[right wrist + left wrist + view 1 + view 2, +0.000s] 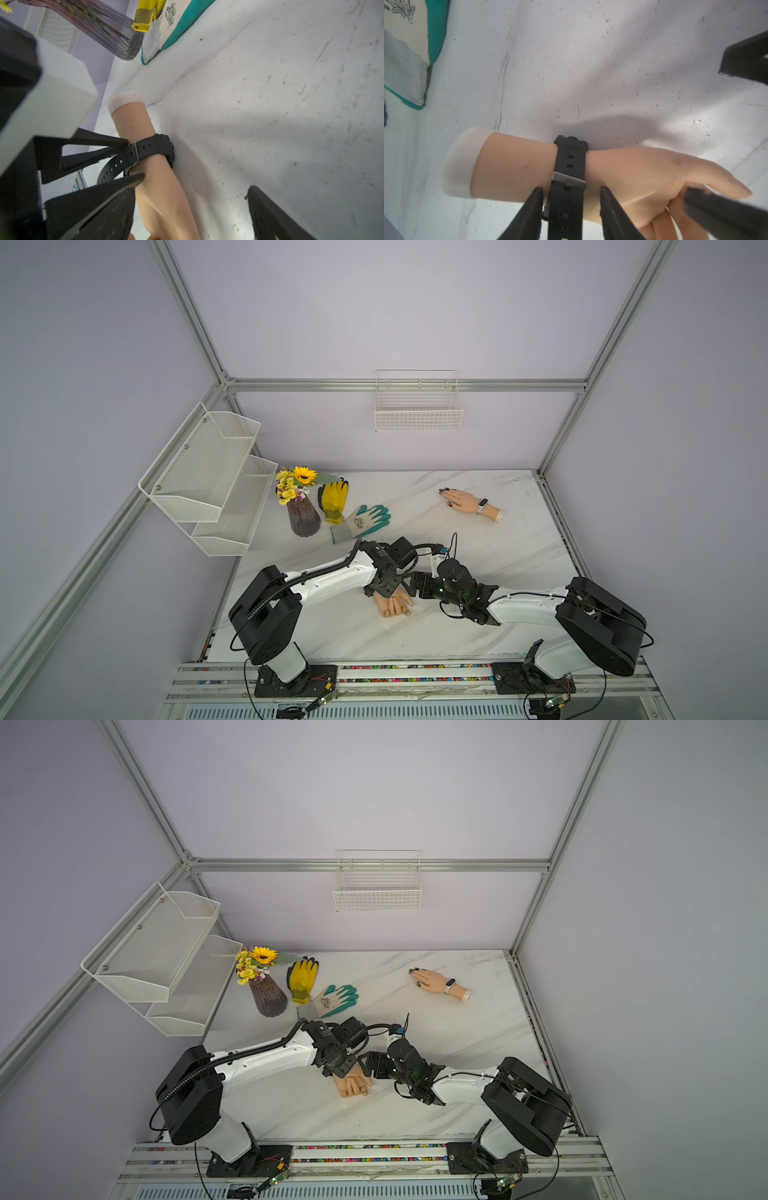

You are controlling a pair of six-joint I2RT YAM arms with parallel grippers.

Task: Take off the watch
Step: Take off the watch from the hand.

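Note:
A mannequin hand (395,605) lies on the marble table (519,572) between my arms, and both top views show it. A black watch (570,162) is strapped round its wrist, metal buckle (569,181) facing up. My left gripper (571,190) stands over the wrist, jaws either side of the strap's loose tail (116,164), with a gap on one side. My right gripper (191,191) is open wide beside the palm (162,197), holding nothing. A second mannequin hand (465,502) at the back right wears a white-strapped watch (482,506).
A vase of flowers (303,516), a yellow glove (333,499) and a teal glove (365,522) lie at the back left. A white mesh shelf (208,477) hangs on the left wall, a wire basket (417,406) on the back wall.

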